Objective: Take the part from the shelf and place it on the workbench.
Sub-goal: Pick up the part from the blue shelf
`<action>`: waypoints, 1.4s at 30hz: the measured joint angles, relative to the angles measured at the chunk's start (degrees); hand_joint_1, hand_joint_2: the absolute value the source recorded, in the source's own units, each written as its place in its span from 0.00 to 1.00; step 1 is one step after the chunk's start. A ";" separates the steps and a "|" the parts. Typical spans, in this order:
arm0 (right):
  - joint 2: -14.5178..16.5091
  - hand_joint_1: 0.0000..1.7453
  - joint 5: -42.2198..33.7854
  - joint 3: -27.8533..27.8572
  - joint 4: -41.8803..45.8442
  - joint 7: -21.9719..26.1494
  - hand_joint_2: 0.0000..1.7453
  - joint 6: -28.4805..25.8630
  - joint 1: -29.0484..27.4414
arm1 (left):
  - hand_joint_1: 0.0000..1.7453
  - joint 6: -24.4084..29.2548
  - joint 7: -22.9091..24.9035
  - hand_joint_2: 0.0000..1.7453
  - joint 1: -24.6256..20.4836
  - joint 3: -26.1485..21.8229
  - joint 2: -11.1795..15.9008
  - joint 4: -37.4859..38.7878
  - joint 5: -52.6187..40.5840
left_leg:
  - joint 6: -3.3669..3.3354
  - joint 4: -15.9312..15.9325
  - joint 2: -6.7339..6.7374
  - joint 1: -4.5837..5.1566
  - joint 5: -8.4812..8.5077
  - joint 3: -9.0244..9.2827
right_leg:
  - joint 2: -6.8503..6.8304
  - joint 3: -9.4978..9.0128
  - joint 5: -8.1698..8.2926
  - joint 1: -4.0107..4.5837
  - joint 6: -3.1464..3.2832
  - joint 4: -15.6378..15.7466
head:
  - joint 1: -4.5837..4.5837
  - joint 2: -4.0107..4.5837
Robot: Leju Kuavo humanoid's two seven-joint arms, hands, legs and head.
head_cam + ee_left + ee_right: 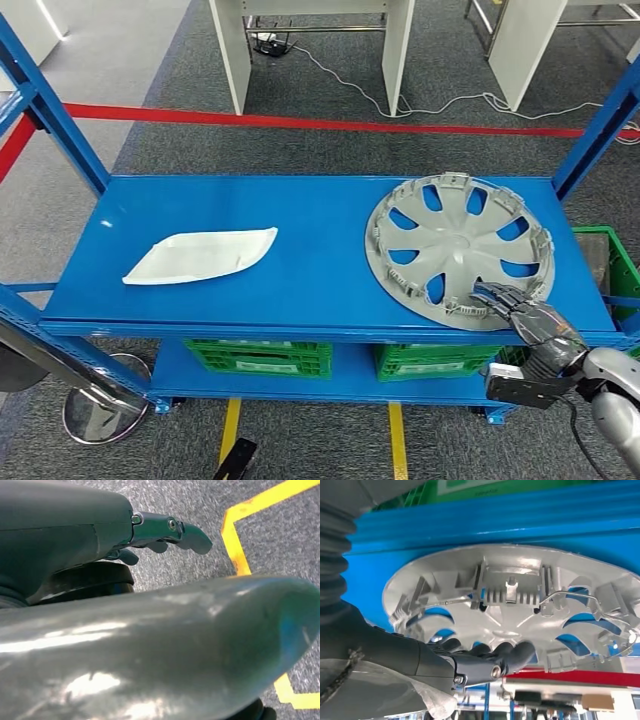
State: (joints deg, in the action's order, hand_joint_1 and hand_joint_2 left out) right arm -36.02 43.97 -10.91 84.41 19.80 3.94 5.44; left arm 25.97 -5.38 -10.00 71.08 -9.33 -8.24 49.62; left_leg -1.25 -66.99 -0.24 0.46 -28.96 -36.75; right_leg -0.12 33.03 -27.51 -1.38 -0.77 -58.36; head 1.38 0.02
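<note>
Head view: grey wheel cover point(459, 250) lies inner side up at the shelf's point(317, 220) 3 o'clock end, a white panel point(200, 256) toward 9 o'clock. Right hand point(528, 320) reaches its near rim at 5 o'clock. Left wrist view: left hand point(75, 535) hangs over carpet, fingers point(177, 532) extended, holding nothing. Right wrist view: dark fingers point(490, 655) lie against the cover; I cannot tell if they grip.

Bright, even overhead light, shadows soft. Blue shelf point(302, 250) shows small glare spots at 9 o'clock. Head view sharp, posts bow outward at the edges. Left wrist view: thumb point(151, 650) blurred, streaked with highlights. Right wrist view: hubcap point(516, 595) crisp, near cover out of focus.
</note>
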 joint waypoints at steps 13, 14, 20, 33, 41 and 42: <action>0.95 0.00 3.57 -6.74 -4.75 -1.58 1.00 -3.68 5.42 | 0.00 -0.01 0.28 0.00 0.00 1.07 -0.28 0.00 0.21 | -2.19 9.09 -0.01 0.23 2.93 3.45 | 0.07 8.00 -5.61 -0.16 -2.62 -14.73 | -0.32 0.00; 1.01 0.00 3.57 -7.02 -4.95 -1.65 1.00 -3.68 5.60 | 0.00 -0.02 0.29 0.00 -0.01 1.09 -0.30 0.00 0.21 | -2.11 8.99 -0.02 0.22 2.86 3.48 | 0.04 6.69 -3.69 -0.21 -2.65 -11.91 | -0.32 0.00; 1.32 0.00 3.64 -8.20 -5.79 -1.77 1.00 -3.81 6.66 | 0.00 -0.02 0.36 0.00 -0.06 1.34 -0.31 0.00 0.18 | -0.87 8.06 -0.04 0.60 2.47 2.93 | 0.15 0.75 0.11 -0.01 -1.46 -0.32 | -0.37 0.00; 6.31 0.00 1.79 -15.22 -16.15 -2.20 1.00 0.85 23.36 | 0.00 -0.99 1.45 0.00 -0.67 3.60 -0.43 0.00 -1.63 | -0.68 7.00 -0.03 0.40 3.15 2.10 | 0.27 0.93 0.52 0.11 -0.31 -0.25 | -0.06 0.00; 9.90 0.00 0.17 -19.19 -25.76 -2.65 1.00 1.37 32.35 | 0.00 -1.83 1.84 0.00 -1.14 5.12 -0.84 0.00 -1.75 | -2.01 9.19 0.01 0.15 3.89 2.43 | 0.04 7.15 -5.41 0.08 -2.03 -12.03 | -0.35 0.00; 10.32 0.00 0.11 -19.64 -26.68 -2.79 1.00 1.53 32.87 | 0.00 -1.87 1.87 0.00 -1.14 5.22 -0.87 0.00 -1.75 | -2.03 9.16 0.01 0.16 3.88 2.42 | 0.03 8.46 -6.12 0.06 -2.15 -14.75 | -0.35 0.00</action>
State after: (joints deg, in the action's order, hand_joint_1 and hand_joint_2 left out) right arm -25.70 44.09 -30.55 57.73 17.00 5.47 38.31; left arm 24.09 -3.50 -11.14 76.30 -10.20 -8.24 47.87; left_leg -3.28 -57.83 -0.23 0.61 -25.09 -34.33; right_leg -0.08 41.50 -33.63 -1.33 -2.92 -73.10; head 1.04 0.02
